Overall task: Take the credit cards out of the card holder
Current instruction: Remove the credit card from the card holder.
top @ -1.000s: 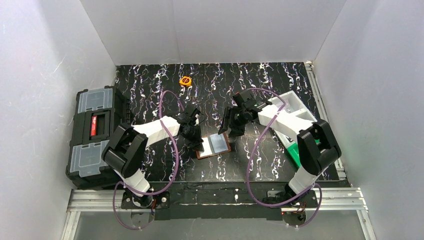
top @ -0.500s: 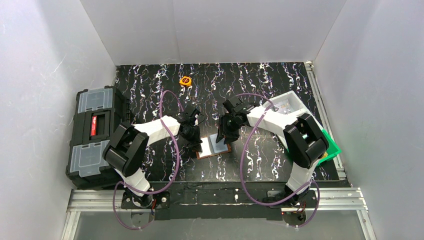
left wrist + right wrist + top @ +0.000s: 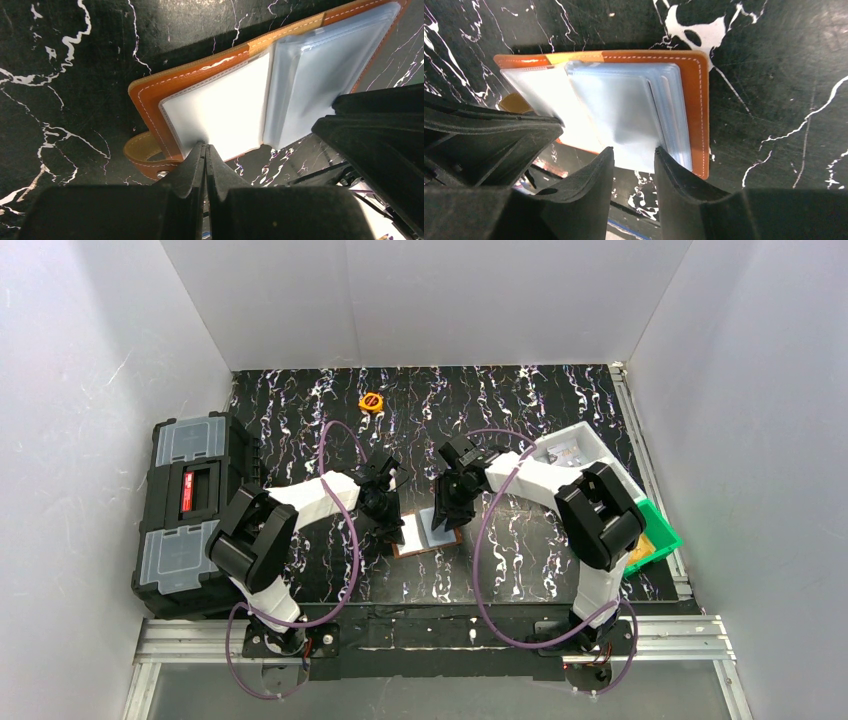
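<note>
Evidently the card holder (image 3: 428, 533) lies opened flat on the tabletop (image 3: 520, 400), a little toward 6 o'clock from its middle, so both leaves face up. At its 9 o'clock edge the left claw (image 3: 206, 150) is clamped shut with its tips on the pale left leaf, to my eye pinning the holder against sliding. The right claw (image 3: 634, 155), at about 1 o'clock, has its jaws parted around the edge of the blue-grey pocket stack and grips nothing I can see. The credit cards are presumably inside those pockets, though I cannot tell them from the plastic.
</note>
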Motion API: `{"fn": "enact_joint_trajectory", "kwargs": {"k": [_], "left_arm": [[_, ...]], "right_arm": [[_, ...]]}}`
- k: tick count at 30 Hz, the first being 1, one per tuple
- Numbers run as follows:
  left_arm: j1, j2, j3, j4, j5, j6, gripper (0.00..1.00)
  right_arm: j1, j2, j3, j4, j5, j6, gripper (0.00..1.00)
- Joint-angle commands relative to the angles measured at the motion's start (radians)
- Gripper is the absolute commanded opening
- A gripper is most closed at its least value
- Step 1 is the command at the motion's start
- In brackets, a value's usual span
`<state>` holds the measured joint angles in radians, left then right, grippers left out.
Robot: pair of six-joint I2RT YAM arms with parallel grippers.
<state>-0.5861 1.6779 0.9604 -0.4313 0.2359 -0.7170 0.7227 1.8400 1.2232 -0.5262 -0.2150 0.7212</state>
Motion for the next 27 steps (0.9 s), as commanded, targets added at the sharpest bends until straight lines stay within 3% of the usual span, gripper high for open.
{"fn": "enact_joint_trajectory", "kwargs": {"k": [1, 27], "left_arm": [[0.006, 0.022, -0.01, -0.018, -0.022, 0.017, 0.0], [0.006, 0.021, 0.032, 0.032, 0.072, 0.045, 0.0]], "right_arm": [[0.015, 0.029, 0.04, -0.015, 0.008, -0.023, 0.43], [0.046, 0.131, 0.025, 0.101, -0.174, 0.081, 0.39]]}}
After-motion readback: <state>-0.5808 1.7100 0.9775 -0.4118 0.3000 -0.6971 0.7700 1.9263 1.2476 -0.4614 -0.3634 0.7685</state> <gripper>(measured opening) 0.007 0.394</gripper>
